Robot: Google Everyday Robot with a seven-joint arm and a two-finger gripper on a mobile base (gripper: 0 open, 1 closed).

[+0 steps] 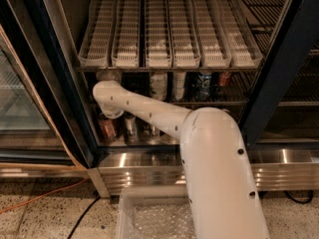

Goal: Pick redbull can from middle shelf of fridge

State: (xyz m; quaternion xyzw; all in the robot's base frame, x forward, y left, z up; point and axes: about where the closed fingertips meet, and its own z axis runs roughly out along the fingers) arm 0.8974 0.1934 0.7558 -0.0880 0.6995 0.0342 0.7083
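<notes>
The fridge (60,83) stands open in front of me. My white arm (149,113) reaches in from the lower right to the left end of the middle shelf (219,102), a dark wire rack. My gripper (107,77) lies beyond the rounded wrist (107,98), deep in the shelf and mostly hidden by it. A dim grey shape shows there under the white rack. I cannot tell whether it is the gripper or the redbull can. No redbull can shows plainly.
A rack of white slotted lanes (159,34) sits just above the middle shelf. White-labelled cans (158,85), a blue can (202,85) and a red can (224,78) stand on the shelf to the right. More cans (107,128) stand on the rack below. A clear bin (149,213) sits on the floor.
</notes>
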